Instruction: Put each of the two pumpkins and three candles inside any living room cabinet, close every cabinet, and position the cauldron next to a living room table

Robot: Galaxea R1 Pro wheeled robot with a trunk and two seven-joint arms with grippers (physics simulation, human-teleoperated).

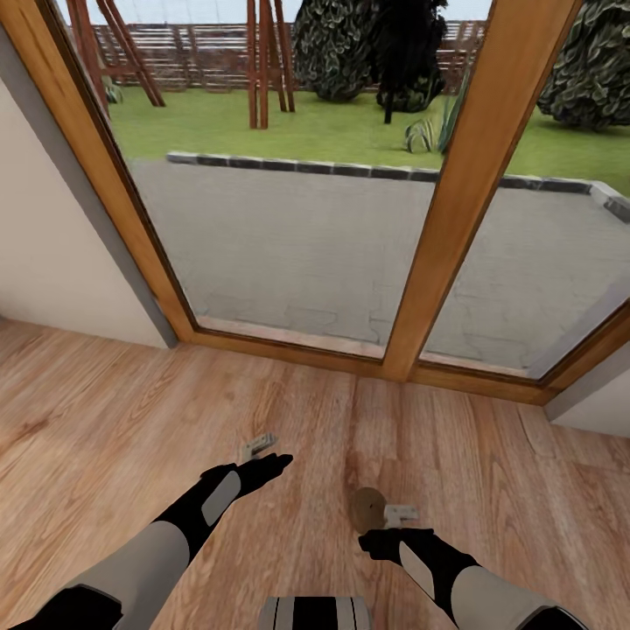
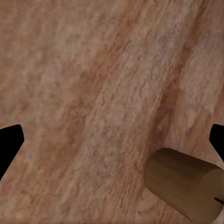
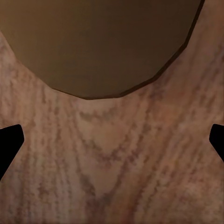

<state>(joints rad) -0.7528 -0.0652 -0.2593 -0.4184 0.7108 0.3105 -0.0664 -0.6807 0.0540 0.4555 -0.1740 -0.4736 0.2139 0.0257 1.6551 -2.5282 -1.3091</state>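
Note:
One candle [image 1: 367, 508], a short tan cylinder, stands upright on the light wood plank floor. My right gripper [image 1: 401, 515] hovers just beside it, open, its dark fingertips spread wide with bare floor between them. In the right wrist view the candle [image 3: 100, 42] looms large just beyond the fingertips [image 3: 10, 140]. My left gripper [image 1: 259, 447] is open over bare planks further left. In the left wrist view the candle [image 2: 184, 184] shows a thin dark wick at its end. The pumpkins, cabinet, cauldron and table are out of view.
A large glazed door with a wooden frame [image 1: 455, 175] stands straight ahead, with a paved terrace and lawn outside. White walls [image 1: 44, 245] close in at both sides. Open plank floor [image 1: 131, 411] stretches around both arms.

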